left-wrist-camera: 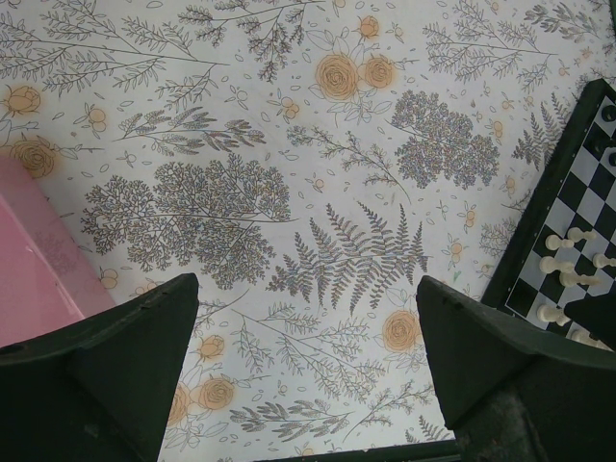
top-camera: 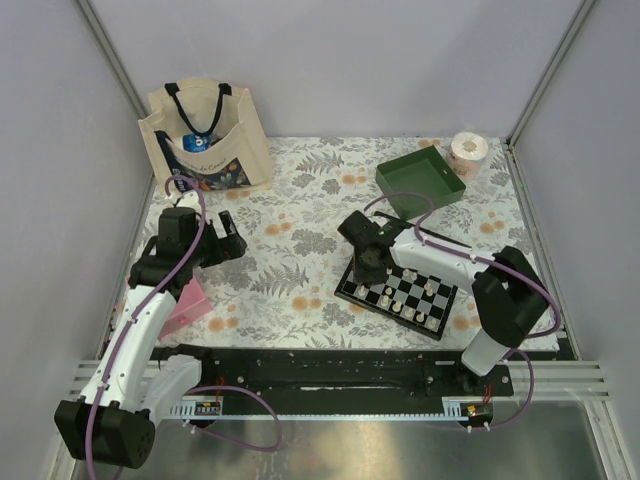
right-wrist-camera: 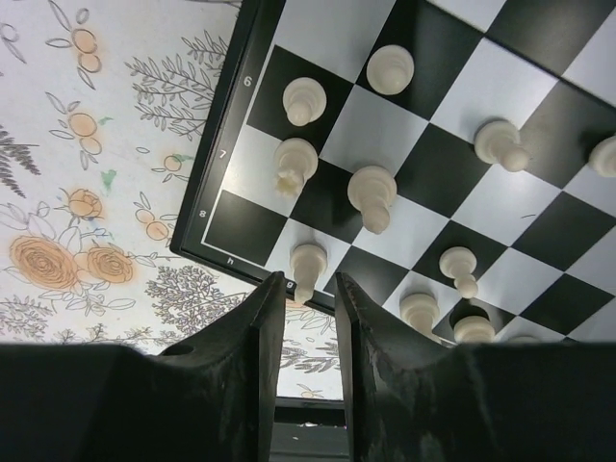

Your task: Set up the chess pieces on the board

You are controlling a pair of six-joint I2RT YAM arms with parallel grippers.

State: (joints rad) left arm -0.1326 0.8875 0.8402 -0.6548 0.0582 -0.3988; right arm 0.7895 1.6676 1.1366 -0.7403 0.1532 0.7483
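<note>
The checkered board [top-camera: 345, 290] lies right of centre on the flowered cloth, with several cream-white pieces [top-camera: 407, 296] standing on it. My right gripper [top-camera: 368, 268] hangs low over the board's left end. In the right wrist view its fingers [right-wrist-camera: 265, 318] stand a narrow gap apart, with a white pawn [right-wrist-camera: 308, 262] upright between the tips on the board's edge row [right-wrist-camera: 236, 226]; a small gap shows on each side of the pawn. My left gripper [top-camera: 232, 232] is wide open and empty over bare cloth [left-wrist-camera: 308, 318]. The board's edge [left-wrist-camera: 553, 207] shows at the right of the left wrist view.
A green square tray [top-camera: 420, 180] sits at the back right, beside a paper roll [top-camera: 468, 152]. A cloth tote bag [top-camera: 205, 140] stands at the back left. A pink object [top-camera: 188, 303] lies near the left arm and also shows in the left wrist view [left-wrist-camera: 34, 260].
</note>
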